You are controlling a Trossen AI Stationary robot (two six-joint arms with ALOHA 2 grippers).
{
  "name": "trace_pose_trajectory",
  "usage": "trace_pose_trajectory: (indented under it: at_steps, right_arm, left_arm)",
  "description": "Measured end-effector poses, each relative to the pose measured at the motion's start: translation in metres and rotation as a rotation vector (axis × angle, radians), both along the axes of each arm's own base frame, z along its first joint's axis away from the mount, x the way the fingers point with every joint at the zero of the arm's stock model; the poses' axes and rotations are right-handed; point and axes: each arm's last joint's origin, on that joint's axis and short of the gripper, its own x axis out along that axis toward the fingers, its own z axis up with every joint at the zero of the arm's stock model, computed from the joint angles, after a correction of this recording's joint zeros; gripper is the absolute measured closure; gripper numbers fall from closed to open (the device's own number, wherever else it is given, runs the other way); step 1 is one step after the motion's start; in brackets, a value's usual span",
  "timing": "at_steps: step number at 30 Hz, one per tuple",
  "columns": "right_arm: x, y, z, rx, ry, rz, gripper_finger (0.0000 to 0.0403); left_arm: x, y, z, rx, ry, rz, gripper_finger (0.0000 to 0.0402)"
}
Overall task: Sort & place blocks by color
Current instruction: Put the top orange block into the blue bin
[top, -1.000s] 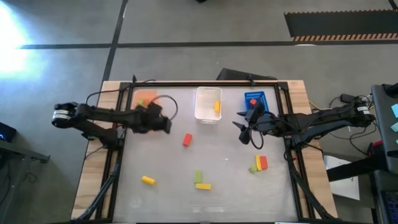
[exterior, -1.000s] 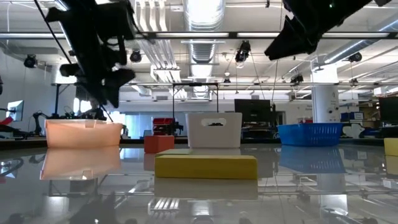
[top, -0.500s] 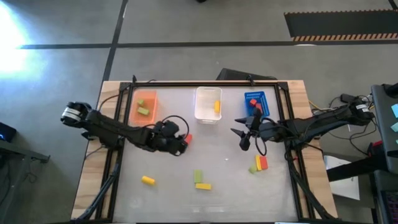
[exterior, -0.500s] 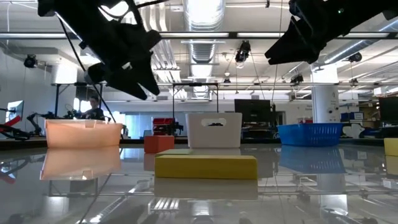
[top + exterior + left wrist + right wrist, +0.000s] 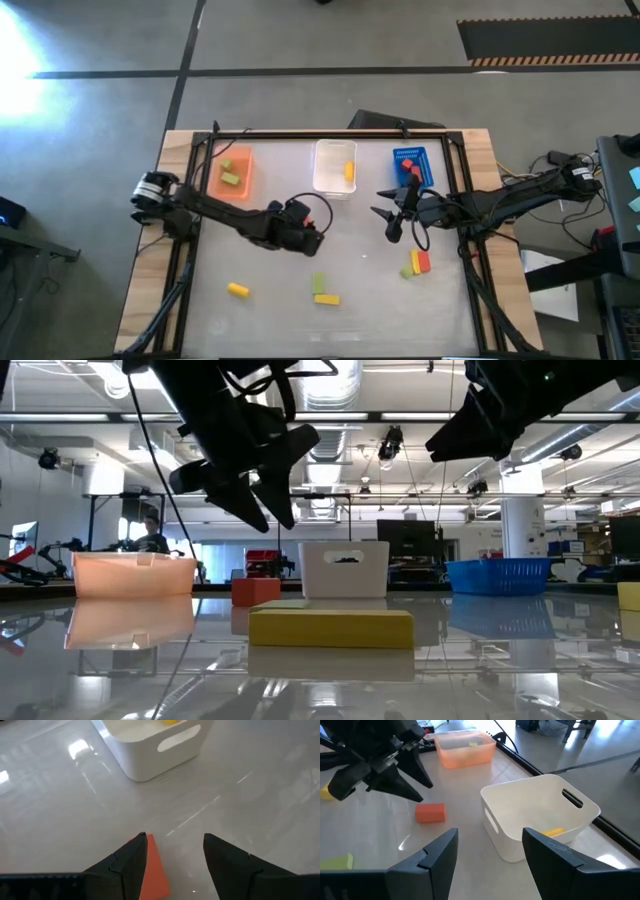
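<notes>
Beneath left tool (image 5: 172, 857), red block (image 5: 152, 872) lies flat.

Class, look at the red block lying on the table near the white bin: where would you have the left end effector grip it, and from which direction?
Grip the red block across its two long side faces, coming down from above. It lies flat with bare table around it, so both long sides look free. The left end effector hangs open just over it, with the block beside one finger rather than centred in the gap, so it probably needs a small sideways shift first.

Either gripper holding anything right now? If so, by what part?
Nothing is held. The left gripper is open above the red block, not gripping it; the right gripper is open and empty near the white bin.
</notes>
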Motion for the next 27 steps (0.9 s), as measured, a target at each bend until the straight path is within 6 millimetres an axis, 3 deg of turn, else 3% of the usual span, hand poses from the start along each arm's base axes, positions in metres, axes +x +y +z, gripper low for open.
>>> trace_pose_trajectory:
  at_steps: [10,20,27]
  right_arm:
    - [0.000,0.000,0.000,-0.005,0.005,0.002,0.0190]
    - [0.000,0.000,0.000,-0.002,0.004,0.001,0.0190]
    - [0.000,0.000,0.000,-0.001,0.000,0.000,0.0190]
  left_arm:
    - [-0.007,0.005,-0.006,-0.063,0.066,0.042,0.0217]
    - [-0.017,0.006,-0.026,-0.102,0.078,0.076,0.0135]
    - [-0.020,0.006,-0.044,-0.124,-0.002,0.068,0.0125]
